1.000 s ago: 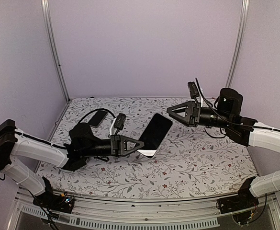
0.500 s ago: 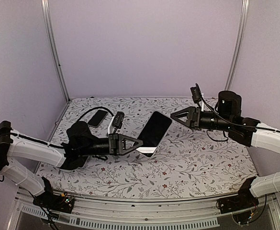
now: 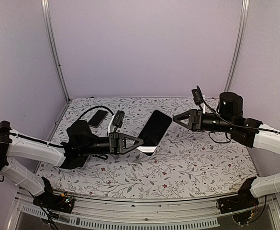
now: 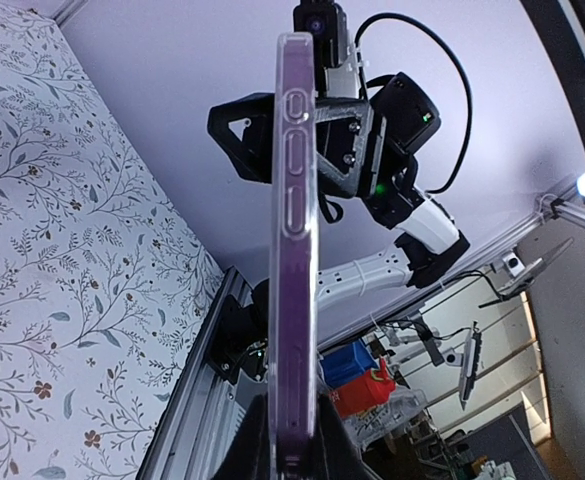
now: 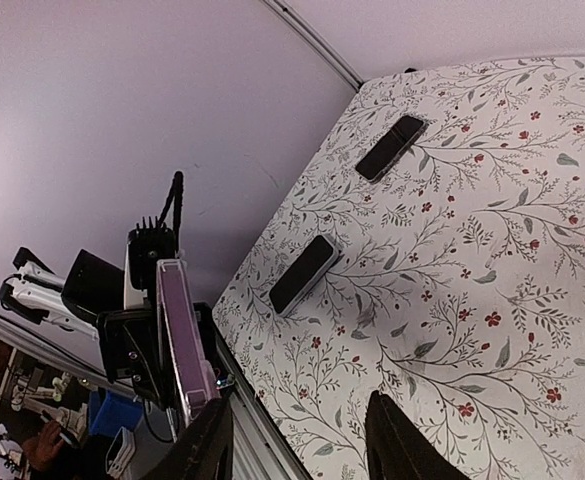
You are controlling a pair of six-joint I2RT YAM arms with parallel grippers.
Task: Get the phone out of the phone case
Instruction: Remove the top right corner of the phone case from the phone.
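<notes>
Left gripper: we find it pinching the lower end of the phone case, jaws pressed onto both faces.
Left arm: stretched low and rightward from its base, forearm near level, wrist aimed at table centre.
Phone case: lifted off the table, leaning up and to the right, with the phone seated inside.
Right gripper: jaws spread, nothing between them, tips just beside the case's upper corner; we cannot tell whether they touch.
Right arm: reaching leftward, forearm near level.
Black phones: two, flat on the table at left.
</notes>
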